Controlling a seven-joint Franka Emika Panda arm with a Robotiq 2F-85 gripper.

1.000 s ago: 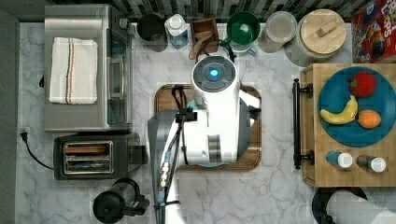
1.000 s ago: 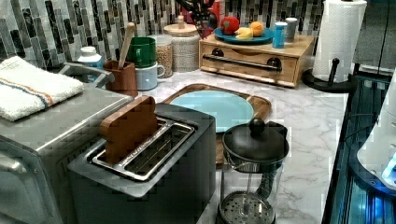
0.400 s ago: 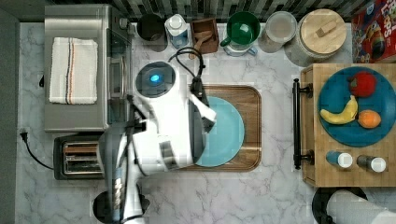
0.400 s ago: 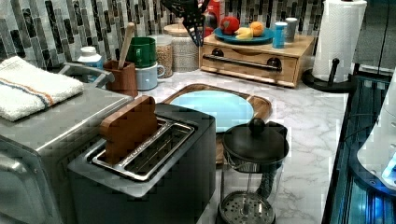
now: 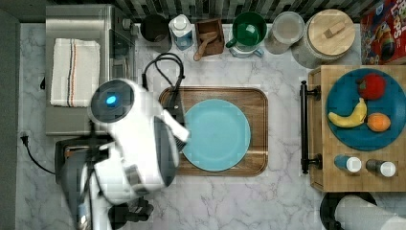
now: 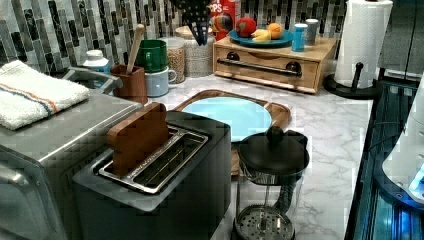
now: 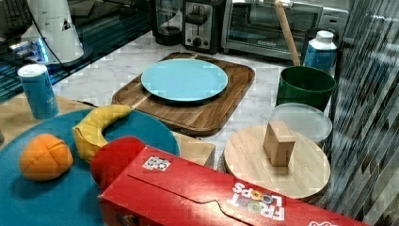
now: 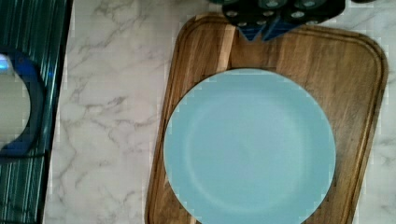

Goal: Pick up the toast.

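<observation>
The toast (image 6: 138,138) is a reddish-brown slice standing upright in the far slot of the black and silver toaster (image 6: 170,200), in the left view's lower left. My gripper (image 6: 198,26) hangs at the upper edge of the left view, well behind and above the toaster and apart from the toast. In the wrist view the gripper (image 8: 264,32) is over the edge of the wooden board (image 8: 359,93), its dark, blue-tipped fingers (image 8: 250,29) drawn together with nothing between them. In the top view my white arm (image 5: 129,139) covers most of the toaster (image 5: 64,155).
A light blue plate (image 5: 216,135) lies on the wooden board (image 5: 258,100). A black French press (image 6: 272,180) stands right beside the toaster. A toaster oven with a towel (image 5: 74,72), mugs and jars (image 5: 246,28) line the back. A fruit tray (image 5: 364,110) is at the top view's right.
My arm has swung toward the top view's left, from over the board to over the toaster side. The gripper has shifted along the left view's upper edge. The toast has not moved.
</observation>
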